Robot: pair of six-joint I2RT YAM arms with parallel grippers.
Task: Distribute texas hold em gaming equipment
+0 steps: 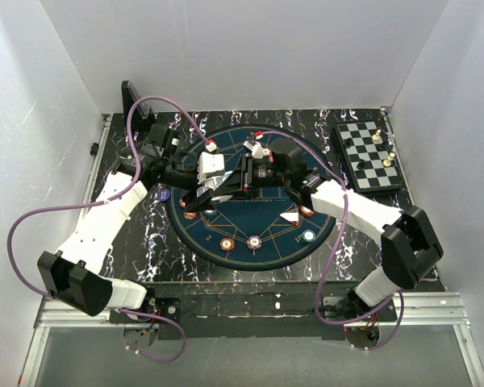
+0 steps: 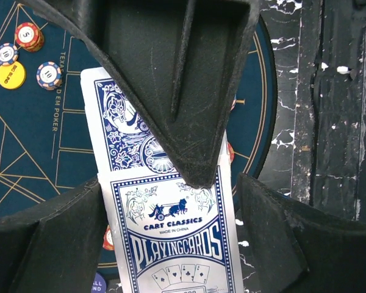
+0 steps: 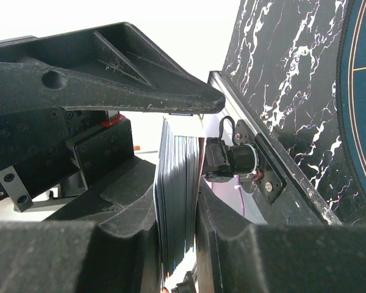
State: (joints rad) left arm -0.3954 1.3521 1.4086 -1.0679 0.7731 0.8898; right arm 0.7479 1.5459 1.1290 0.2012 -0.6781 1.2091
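Jaws of my right gripper pinch the deck edgewise; my left gripper stands parted astride it, the deck's length running straight ahead.

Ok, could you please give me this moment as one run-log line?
right tool: shut on card deck | left tool: around card box, grip unclear | site: above blue mat | chips: on mat

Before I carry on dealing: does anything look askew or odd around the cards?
Yes. The deck clamped in the right pincer is not squared. In the left wrist view, a blue-backed card juts out up and to the left, tilted, behind the front card lettered Playing Cards. It might slip out.
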